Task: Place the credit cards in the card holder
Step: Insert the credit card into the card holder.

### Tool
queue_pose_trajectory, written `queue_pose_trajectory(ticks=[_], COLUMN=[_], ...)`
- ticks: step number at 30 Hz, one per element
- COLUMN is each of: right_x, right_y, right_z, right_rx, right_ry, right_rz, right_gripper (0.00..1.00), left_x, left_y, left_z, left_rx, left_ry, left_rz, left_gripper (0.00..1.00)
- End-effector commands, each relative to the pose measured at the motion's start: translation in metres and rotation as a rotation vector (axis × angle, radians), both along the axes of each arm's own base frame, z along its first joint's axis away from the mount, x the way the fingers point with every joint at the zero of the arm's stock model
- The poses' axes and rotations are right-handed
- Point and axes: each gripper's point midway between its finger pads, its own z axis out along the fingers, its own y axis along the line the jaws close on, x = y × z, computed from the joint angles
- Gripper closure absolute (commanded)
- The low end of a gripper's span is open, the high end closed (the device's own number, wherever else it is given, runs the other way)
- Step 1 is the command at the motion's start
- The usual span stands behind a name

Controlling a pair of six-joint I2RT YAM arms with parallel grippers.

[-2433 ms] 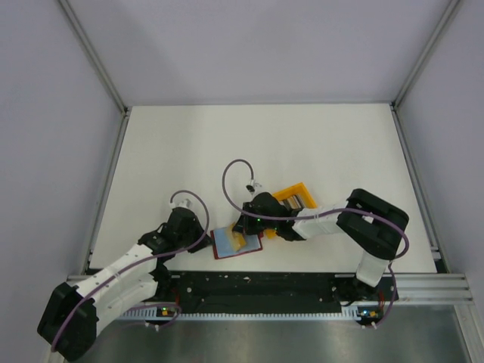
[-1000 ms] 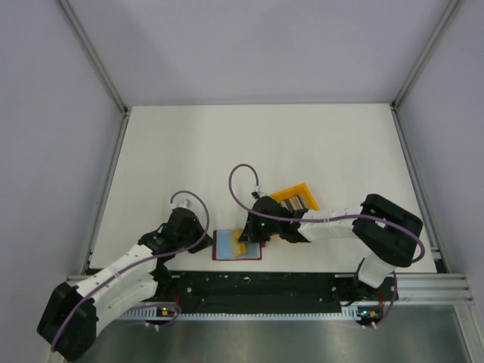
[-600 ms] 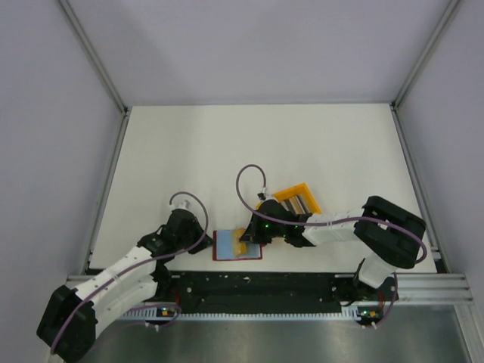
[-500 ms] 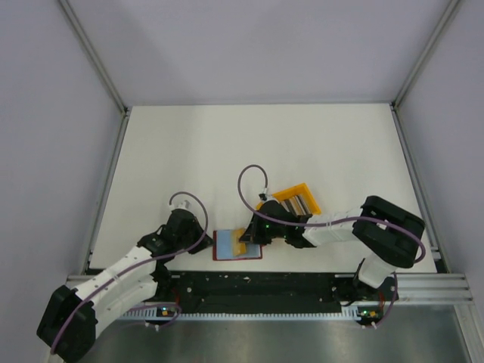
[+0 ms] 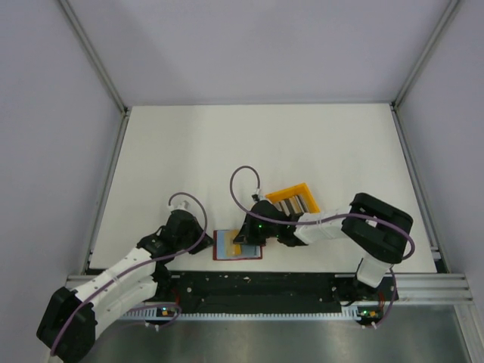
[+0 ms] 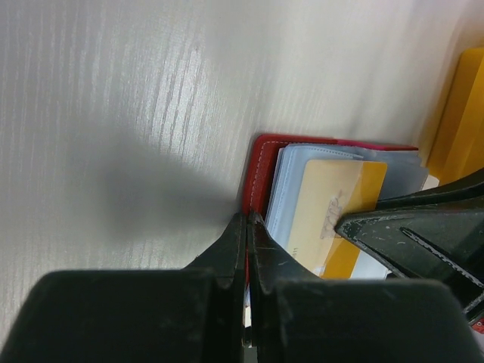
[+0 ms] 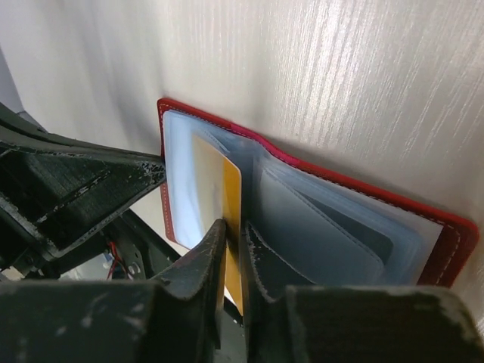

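No legible text, label, brand, number or sign was found in any view. The yellow-orange plastic card in the clear sleeves of the dark red card holder bore a faint pale mark on its face, too blurred to read.
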Motion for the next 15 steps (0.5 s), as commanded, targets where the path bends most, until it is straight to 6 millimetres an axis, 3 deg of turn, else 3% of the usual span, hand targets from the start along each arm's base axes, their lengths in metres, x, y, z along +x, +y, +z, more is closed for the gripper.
queue_pose_trajectory(ticks=[1,6,10,15], right_x=[-0.008,0.01,0.012,0.004], right_y=[-0.012,-0.037,-0.034,-0.017], right_z=[-0.013,0.005,0.019,0.009], right_rx=[-0.169,-0.291,-0.285,-0.283], right_ry=[-0.026,-0.134,-0.166,-0.127], right_rz=[0.068,0.012,0.04,0.117], right_gripper=[0.84,0.6,0.56,0.56], left_x=[-0.002,-0.003,-0.003,-0.002], left_y=[0.003,0.004,0.004,0.003], left_z=[-0.006,-0.007,-0.006,-0.004], left_rx=[0.01,0.013,0.014,0.014], left_ry=[0.007,0.005,0.0,-0.005], left_rz=[0.01,0.009,0.002,-0.001], left_gripper=[1.0,1.0,1.0,1.0])
